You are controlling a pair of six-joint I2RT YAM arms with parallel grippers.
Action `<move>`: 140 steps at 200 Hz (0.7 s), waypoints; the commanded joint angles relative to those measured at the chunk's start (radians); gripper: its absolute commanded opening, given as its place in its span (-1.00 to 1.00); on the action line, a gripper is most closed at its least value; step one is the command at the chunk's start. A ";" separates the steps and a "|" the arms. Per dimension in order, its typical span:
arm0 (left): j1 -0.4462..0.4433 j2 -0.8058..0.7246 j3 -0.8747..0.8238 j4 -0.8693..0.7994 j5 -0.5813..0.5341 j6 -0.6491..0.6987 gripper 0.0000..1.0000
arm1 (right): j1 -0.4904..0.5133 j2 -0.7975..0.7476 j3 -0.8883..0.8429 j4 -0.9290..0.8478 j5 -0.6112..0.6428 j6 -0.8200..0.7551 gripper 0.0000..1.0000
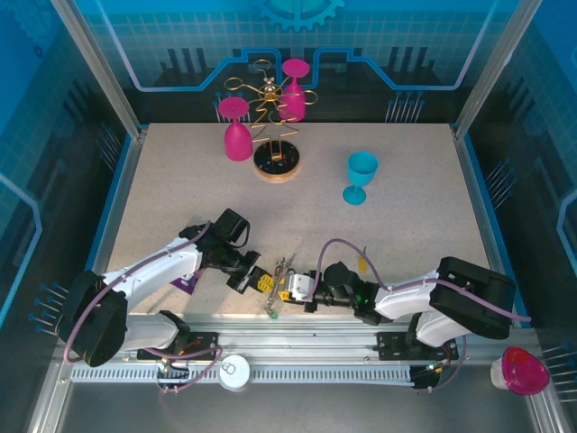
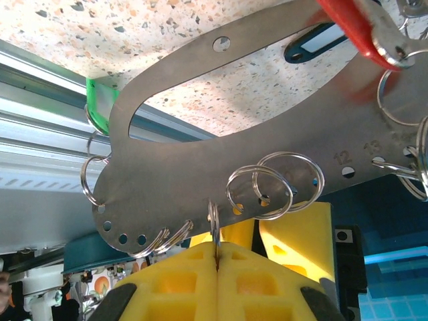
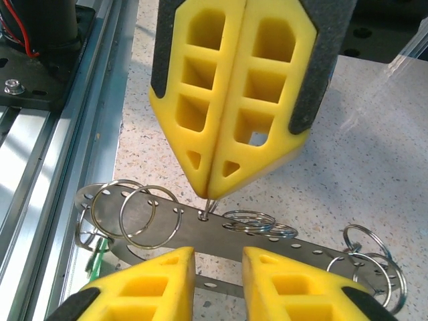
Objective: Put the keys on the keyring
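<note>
By the keyring (image 2: 167, 177), red key (image 2: 348, 28) cropped.

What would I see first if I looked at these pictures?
At the table's near edge, the left gripper pinches a small ring on the grey metal keyring, with the right gripper open close by. At the back, two bright pink goblets stand out at a gold wire stand, a blue cup to their right.

keyring (image 2: 200, 167): grey metal oval plate, long slot, edge holes, stamped numbers
hold: one small ring pinched in the closed left gripper (image 2: 217, 251)
small rings (image 2: 267, 194): several threaded through the holes
green tag (image 2: 99, 103): at one end
red key (image 2: 351, 27): at the opposite end, touching a ring
</note>
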 commanded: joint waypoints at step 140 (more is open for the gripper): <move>-0.001 -0.033 -0.007 0.009 0.030 -0.048 -1.00 | 0.027 0.127 0.042 0.225 0.003 0.065 -0.66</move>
